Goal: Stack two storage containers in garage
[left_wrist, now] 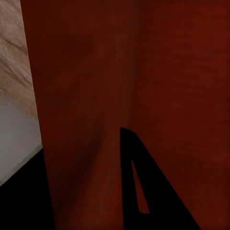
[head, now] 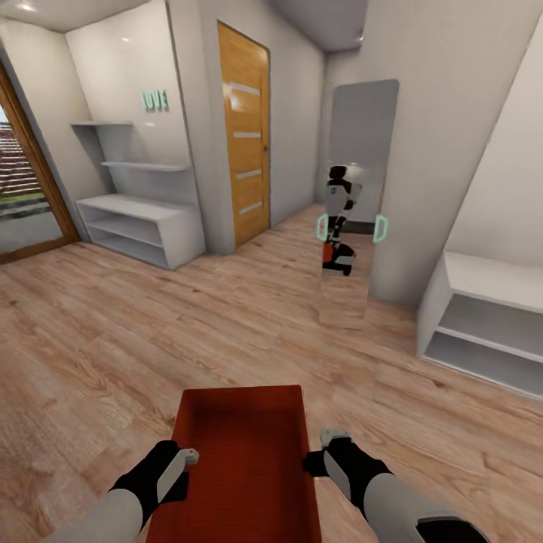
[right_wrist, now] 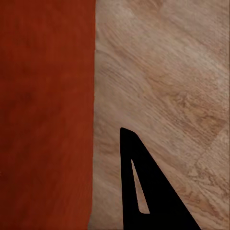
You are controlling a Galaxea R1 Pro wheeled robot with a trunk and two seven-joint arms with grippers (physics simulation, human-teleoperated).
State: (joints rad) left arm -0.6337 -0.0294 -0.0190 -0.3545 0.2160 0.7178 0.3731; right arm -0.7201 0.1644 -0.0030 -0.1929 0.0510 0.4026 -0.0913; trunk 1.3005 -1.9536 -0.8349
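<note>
We see light wood-plank floor [head: 226,324] across the room. Directly on it: low white open shelf unit [head: 139,226] by the left wall, another white shelf unit [head: 483,324] at right, and a tall mirror [head: 354,204] standing against the wall ahead.

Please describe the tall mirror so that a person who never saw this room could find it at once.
Start from the orange wooden door in the far wall, then look right, past the corner. There the tall mirror stands on the wood-plank floor against a grey wall. Unlike the white shelf units at either side, it is a narrow panel with rounded top corners that reflects the robot.
</note>
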